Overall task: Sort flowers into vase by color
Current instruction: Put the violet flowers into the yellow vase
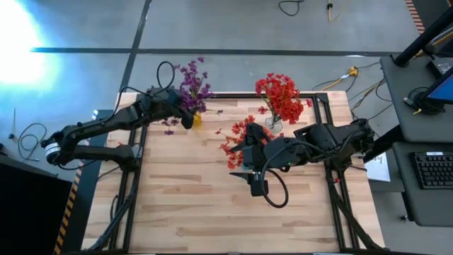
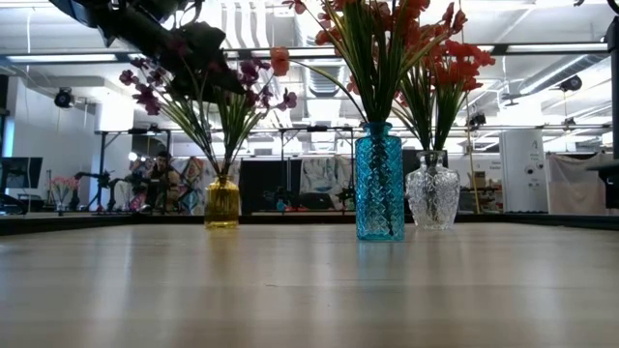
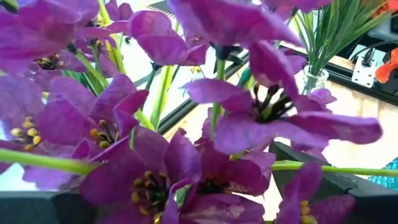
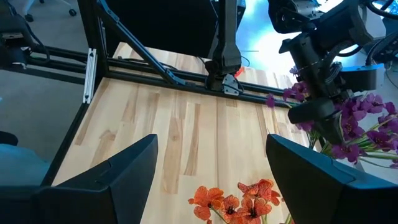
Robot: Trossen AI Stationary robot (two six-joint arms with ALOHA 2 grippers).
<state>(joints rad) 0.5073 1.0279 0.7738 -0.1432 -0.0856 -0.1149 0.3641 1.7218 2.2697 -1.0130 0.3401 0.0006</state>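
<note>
Glass vases [image 2: 379, 184]: three, all flowered

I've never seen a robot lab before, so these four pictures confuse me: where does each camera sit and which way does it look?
High view: above the table, looking straight down; both arms show.
Low view: at tabletop height, looking across at the yellow vase, blue vase and clear vase; an arm shows overhead.
Left wrist view: buried in the purple flowers.
Right wrist view: past the right tool, open, toward the left tool.
Shared: purple flowers appear in all views.
</note>
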